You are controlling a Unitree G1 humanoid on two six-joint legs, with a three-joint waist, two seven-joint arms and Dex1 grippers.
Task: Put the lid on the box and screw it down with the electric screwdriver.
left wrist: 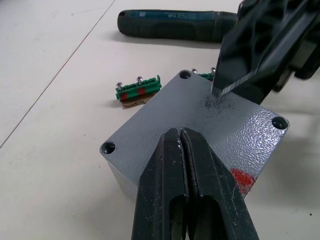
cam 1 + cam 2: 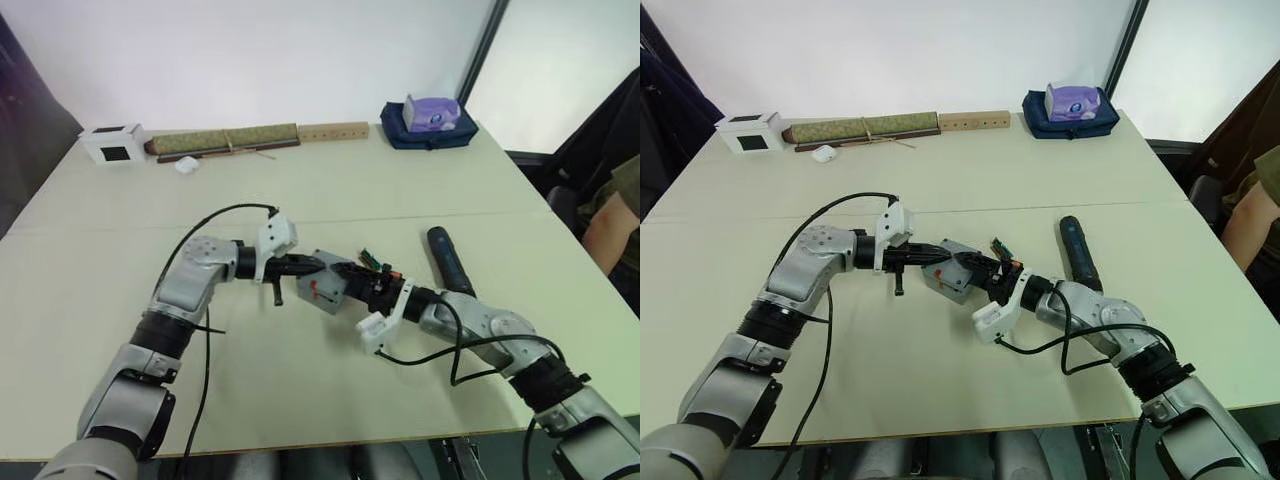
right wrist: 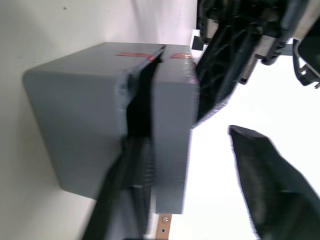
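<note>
Pale cream tabletop [image 2: 120, 270], smooth and matte, with a thin seam across it, carries everything. Both grippers meet at its middle over the box [image 2: 322, 291], a square grey enclosure with a pebbled, cast-looking finish.

From the left wrist, the lid [image 1: 200, 125] sits on the box, a round screw hole at each visible corner, a red patch on one edge, and dark specks near its centre. The left gripper [image 1: 186, 150] has its two black ribbed fingers pressed together, tips resting on the lid's top. The right gripper [image 3: 190, 127] stands parted: one finger lies in the gap between lid and box wall, the other hangs free off the lid's outer face.

Just beyond the left jaws lies a small green terminal strip [image 1: 138, 91] with red marks and silver screw heads. Past it the screwdriver [image 1: 175, 25], a dark cylinder with small print too fine to read, lies flat, beside the right forearm.

Along the far edge: a white cube [image 2: 112, 143], a wooden strip [image 2: 333, 131] and a navy pouch [image 2: 428, 128].
</note>
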